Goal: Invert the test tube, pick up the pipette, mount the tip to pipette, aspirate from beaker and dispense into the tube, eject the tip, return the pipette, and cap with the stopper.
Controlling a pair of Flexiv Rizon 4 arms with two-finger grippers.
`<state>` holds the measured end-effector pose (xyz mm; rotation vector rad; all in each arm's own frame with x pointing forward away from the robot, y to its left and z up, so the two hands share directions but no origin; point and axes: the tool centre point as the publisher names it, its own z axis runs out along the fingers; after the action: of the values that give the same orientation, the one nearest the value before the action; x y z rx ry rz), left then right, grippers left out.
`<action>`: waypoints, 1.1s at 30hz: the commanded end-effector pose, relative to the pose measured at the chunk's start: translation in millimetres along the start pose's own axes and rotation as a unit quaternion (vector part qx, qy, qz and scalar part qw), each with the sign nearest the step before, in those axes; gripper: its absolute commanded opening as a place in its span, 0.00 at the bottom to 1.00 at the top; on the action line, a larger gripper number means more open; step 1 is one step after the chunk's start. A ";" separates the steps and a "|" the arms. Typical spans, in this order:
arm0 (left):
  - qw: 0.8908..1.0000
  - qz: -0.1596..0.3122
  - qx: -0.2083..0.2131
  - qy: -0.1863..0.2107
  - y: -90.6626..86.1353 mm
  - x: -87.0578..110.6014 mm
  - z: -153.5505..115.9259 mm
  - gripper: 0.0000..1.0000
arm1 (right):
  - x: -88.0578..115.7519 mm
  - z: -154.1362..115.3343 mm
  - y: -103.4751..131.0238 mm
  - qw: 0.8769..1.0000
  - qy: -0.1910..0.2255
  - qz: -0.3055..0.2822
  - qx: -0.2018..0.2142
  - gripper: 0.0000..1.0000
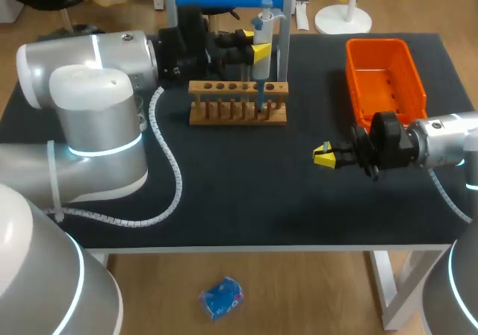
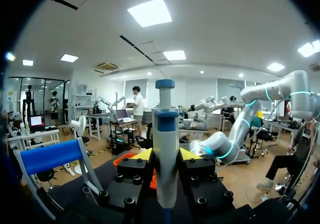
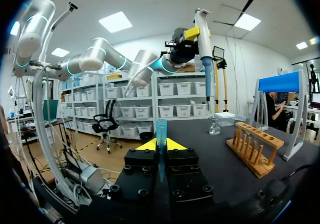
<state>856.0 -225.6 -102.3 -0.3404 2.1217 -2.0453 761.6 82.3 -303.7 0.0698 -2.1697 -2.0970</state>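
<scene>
So in the head view our left gripper (image 1: 258,51) is up behind the wooden test tube rack (image 1: 237,104) with the pipette (image 1: 263,25) hanging upright over it. Our right gripper (image 1: 323,156) sits lower, over bare table near the orange bin (image 1: 377,45) and well apart from the pipette. What it's carrying is too small to call from up there. The left wrist view settles the first grip: both yellow fingers are pressed against the pipette's body from either side, plunger end up. The right wrist view shows what the others can't, a blue pipette tip (image 3: 161,131) pinched upright between its fingers, wide end up. It also catches a little glass beaker (image 3: 214,127) on the table below the held pipette. So we reckon we're on mounting the tip. The next move needs the pipette's nose lined up right over that open end and pushed straight down. Go in off-axis and it'll probably just tilt the tip in the grip.
</scene>
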 end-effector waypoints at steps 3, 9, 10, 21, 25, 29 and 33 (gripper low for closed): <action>1.000 0.000 0.000 0.000 -0.4 0.3 -0.4 0.00 | 0.8 -0.7 0.4 1.000 0.000 0.000 0.001 0.00; 1.000 0.000 0.000 0.000 -0.4 0.3 -0.4 0.00 | -2.7 5.6 -3.5 1.000 0.000 -0.002 -0.001 0.00; 1.000 0.000 0.000 0.000 -0.4 0.3 -0.4 0.00 | -4.2 8.6 -4.9 1.000 0.000 -0.003 -0.001 0.00; 1.000 0.000 0.000 0.000 -0.4 0.3 -0.4 0.00 | -21.4 42.9 -10.5 1.000 0.016 -0.008 0.004 0.00; 1.000 0.000 0.000 0.000 -0.4 0.3 -0.4 0.00 | -27.6 52.8 -13.6 1.000 0.018 -0.005 0.009 0.00; 1.000 0.000 0.000 0.000 -0.4 0.3 -0.4 0.00 | -32.5 61.3 -14.3 1.000 0.019 -0.005 0.012 0.00; 1.000 0.000 0.000 0.000 -0.4 0.3 -0.4 0.00 | -36.1 69.4 -15.5 1.000 0.023 -0.005 0.016 0.00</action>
<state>855.9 -225.6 -102.2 -0.3403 2.1217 -2.0454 783.7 148.0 -321.0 0.1233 -2.1836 -2.0505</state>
